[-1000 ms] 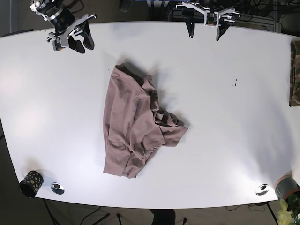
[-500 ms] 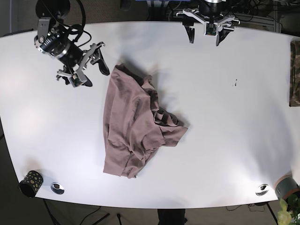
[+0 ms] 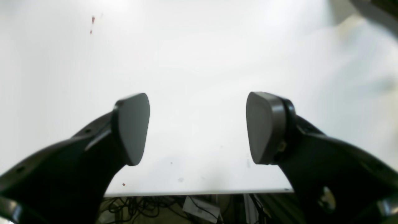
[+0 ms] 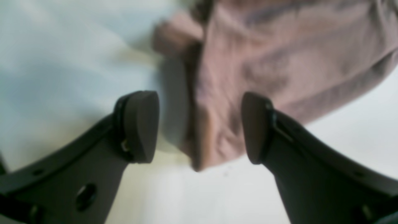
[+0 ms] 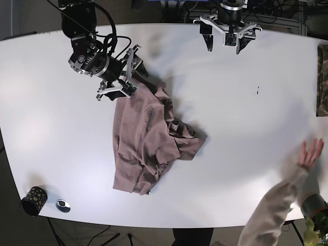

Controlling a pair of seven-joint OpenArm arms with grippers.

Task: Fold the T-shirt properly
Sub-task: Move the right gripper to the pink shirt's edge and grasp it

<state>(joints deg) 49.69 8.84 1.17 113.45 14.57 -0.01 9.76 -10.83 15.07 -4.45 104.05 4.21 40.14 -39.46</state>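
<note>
The right gripper (image 5: 126, 77) hung over the T-shirt's (image 5: 146, 138) top corner (jaws spread wide); the left gripper (image 5: 224, 42) stayed well apart, agape.

Bright, even overhead lighting; mild glare on glossy white tabletop (image 5: 246, 118). Soft shadows beneath crumpled mauve T-shirt (image 5: 148, 143). Right wrist view motion-blurred, defocused. Left wrist view overexposed, hazy.

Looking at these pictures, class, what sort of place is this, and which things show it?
Probably a robotics lab or test bench. A crumpled T-shirt lies on a bare white table, two robot arms are mounted at its far edge, and cables hang beneath the table. A person's hand reaches in at one corner.
</note>
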